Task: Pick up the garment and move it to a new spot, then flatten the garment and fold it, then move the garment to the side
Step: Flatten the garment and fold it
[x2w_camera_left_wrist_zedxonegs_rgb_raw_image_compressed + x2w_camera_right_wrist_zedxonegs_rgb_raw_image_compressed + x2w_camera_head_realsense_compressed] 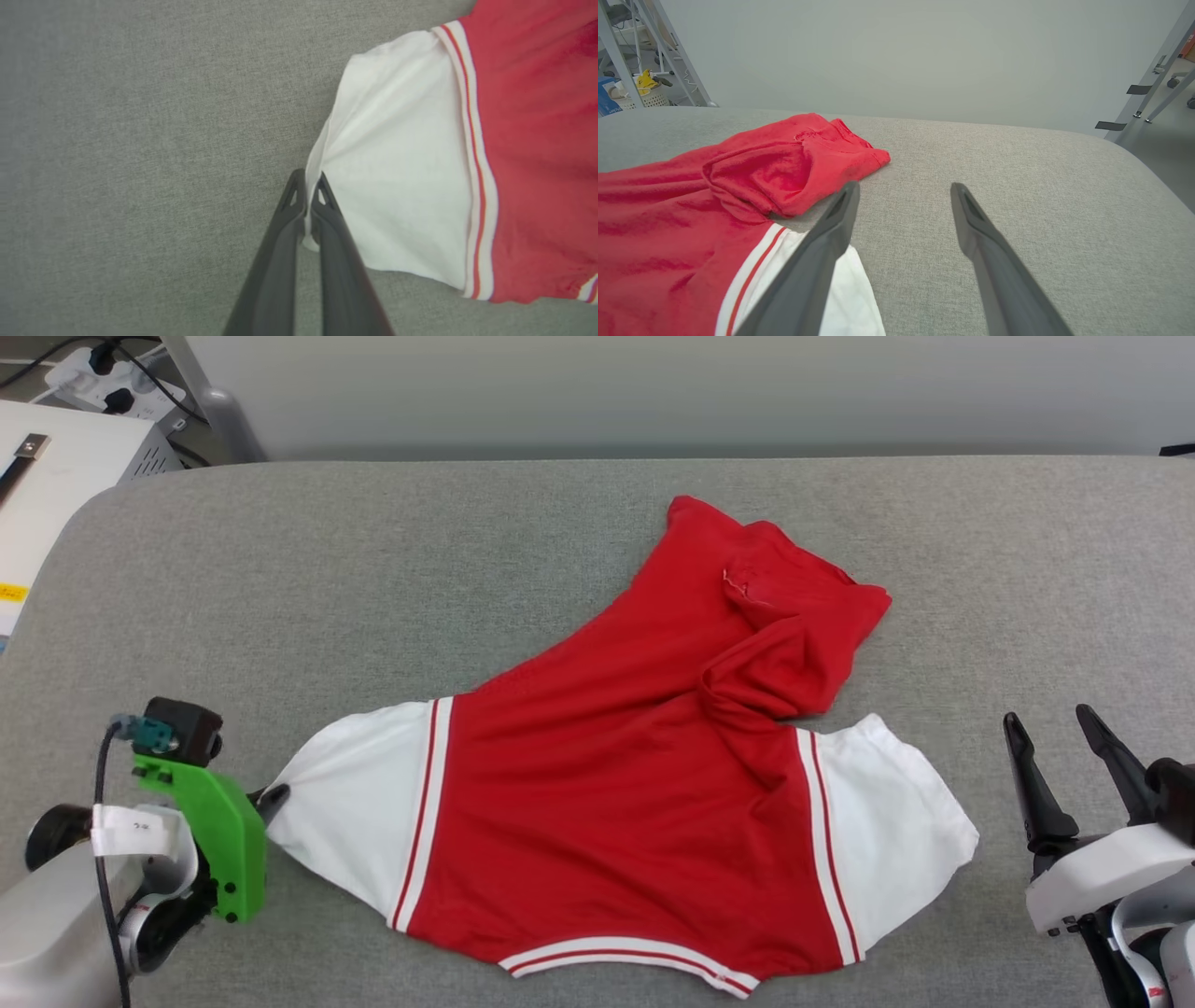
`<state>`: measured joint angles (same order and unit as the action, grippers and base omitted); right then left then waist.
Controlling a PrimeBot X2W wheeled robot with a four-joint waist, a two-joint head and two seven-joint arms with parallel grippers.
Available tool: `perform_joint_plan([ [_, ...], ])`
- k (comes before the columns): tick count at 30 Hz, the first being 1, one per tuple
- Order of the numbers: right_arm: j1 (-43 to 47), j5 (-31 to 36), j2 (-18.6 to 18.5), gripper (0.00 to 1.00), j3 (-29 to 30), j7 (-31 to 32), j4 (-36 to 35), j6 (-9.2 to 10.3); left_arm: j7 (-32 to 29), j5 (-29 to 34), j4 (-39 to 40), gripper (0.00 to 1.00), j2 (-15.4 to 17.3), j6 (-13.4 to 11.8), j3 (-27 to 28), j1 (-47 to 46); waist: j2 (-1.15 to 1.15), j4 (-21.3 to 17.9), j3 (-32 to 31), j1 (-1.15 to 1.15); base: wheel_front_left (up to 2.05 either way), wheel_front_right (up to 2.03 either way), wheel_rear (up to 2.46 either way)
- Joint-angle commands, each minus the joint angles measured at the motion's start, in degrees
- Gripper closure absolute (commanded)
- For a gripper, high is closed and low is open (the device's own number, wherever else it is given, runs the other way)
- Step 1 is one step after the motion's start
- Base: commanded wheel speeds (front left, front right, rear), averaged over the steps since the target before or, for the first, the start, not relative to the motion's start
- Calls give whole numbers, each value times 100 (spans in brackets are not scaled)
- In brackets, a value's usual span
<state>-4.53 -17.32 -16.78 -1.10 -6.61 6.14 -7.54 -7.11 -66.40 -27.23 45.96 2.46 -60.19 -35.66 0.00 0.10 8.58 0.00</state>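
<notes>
Left gripper [308, 182] clamps the garment [635, 775] by its sleeve [397, 163]; right gripper [1050, 717] gapes empty.

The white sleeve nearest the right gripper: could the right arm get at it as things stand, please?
Probably yes. The right gripper is open just beside that sleeve, with bare table between them and nothing in the way.

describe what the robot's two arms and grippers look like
Each gripper has two long, dark grey fingers that taper to points. The left gripper sits on a pale grey forearm with a bright green bracket, a small black camera, a thin black cable and a white label. The right gripper has a glossy white wrist housing.
</notes>
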Motion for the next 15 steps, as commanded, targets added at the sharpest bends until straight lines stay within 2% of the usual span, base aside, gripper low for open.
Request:
perform_joint_plan([
  [1,82,26,-44,0,-4,57,-31,5,44,-65,-81,100,91,-73,39,136,0,-10,11,0,0,0,0],
  [5,84,40,-119,0,-63,180,-27,5,142,-87,-437,100,159,-133,45,279,0,-44,22,0,0,0,0],
  [8,76,7,-225,0,-118,278,-25,5,323,-94,-650,100,37,-134,61,345,0,-46,-14,0,0,0,0],
  [9,61,3,-273,0,-134,306,-35,5,439,-63,-701,67,-1,-150,74,349,0,-38,-35,0,0,0,0],
  [10,36,-9,-337,0,-159,346,-59,5,608,-17,-761,0,-50,-184,97,351,0,-25,-65,0,0,0,0],
  [15,-181,-167,-762,0,-435,681,-268,5,1486,237,-887,0,-220,-421,216,363,0,42,-228,0,0,0,0],
])
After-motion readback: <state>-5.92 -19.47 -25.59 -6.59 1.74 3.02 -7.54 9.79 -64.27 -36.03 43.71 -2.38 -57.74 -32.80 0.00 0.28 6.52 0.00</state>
